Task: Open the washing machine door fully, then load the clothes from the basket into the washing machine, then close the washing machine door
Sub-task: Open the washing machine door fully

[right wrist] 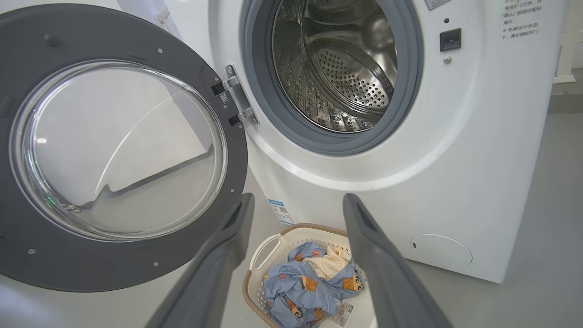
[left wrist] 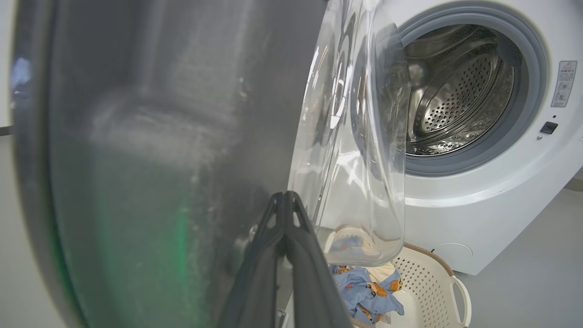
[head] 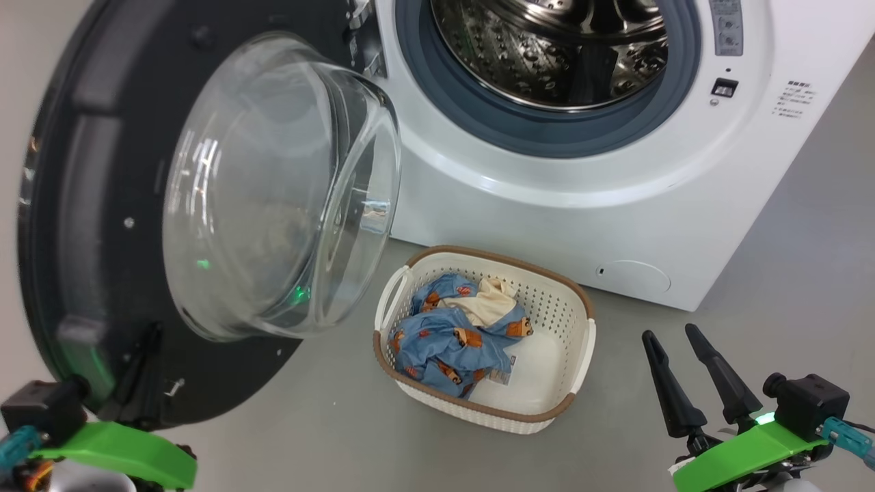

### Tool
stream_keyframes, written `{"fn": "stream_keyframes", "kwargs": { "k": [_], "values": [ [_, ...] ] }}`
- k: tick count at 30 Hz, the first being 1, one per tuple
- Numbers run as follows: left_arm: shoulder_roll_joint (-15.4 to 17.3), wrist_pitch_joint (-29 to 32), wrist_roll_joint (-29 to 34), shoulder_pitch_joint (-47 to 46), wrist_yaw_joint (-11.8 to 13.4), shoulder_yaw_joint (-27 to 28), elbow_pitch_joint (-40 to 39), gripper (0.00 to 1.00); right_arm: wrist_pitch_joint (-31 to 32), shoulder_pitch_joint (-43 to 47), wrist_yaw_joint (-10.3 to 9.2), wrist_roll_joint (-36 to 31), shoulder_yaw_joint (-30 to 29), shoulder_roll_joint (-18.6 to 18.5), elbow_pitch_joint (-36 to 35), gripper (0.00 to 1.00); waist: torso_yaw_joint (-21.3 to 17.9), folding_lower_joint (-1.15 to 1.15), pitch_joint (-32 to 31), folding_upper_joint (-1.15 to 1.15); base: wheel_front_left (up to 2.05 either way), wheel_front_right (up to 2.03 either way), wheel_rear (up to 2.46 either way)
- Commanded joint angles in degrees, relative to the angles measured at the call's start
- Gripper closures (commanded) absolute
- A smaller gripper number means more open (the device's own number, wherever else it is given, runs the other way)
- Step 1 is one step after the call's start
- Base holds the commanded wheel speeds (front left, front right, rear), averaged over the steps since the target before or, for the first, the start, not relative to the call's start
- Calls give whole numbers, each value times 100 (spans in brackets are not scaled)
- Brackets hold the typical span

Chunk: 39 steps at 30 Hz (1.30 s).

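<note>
Head view: the door [head: 89, 205] is hanging wide open left of the washer [head: 547, 198]. The clothes [head: 444, 335] are lying bunched in the basket [head: 547, 301] before it. Being soft and light, they are probably best pinched at the raised cream fold. The right gripper [head: 668, 333] is hovering spread and empty.

Left wrist view: the left gripper [left wrist: 285, 197] is sitting pressed together beside the door's dark rim, pinching nothing.

Right wrist view: the floor [right wrist: 555, 228] is showing smooth and grey.

Blue bear-print clothes [head: 454, 338], cream brown-rimmed basket [head: 547, 294], white washing machine [head: 581, 205].
</note>
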Motion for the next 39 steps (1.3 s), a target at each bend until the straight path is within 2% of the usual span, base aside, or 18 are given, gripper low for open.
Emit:
{"fn": "stream_keyframes", "kwargs": {
  "k": [1,13,22,33,39],
  "values": [
    [305,4,-47,-322,62,346,-18,100,-69,-185,16,-77,144,-21,-130,0,45,0,80,0,0,0,0],
    [743,98,-94,-892,-44,559,666,100,-69,-483,16,-97,202,42,-101,0,190,0,355,0,0,0,0],
    [958,93,-179,-1527,-257,604,1418,100,-69,-671,16,-124,217,45,-91,0,283,0,579,0,0,0,0],
    [948,-118,-196,-1909,-408,485,1961,100,-69,-710,16,-119,215,67,-63,0,301,0,610,0,0,0,0],
    [898,-210,-210,-1844,-444,404,1954,100,-69,-692,16,-106,203,76,-39,0,306,0,554,0,0,0,0]
  ]
}}
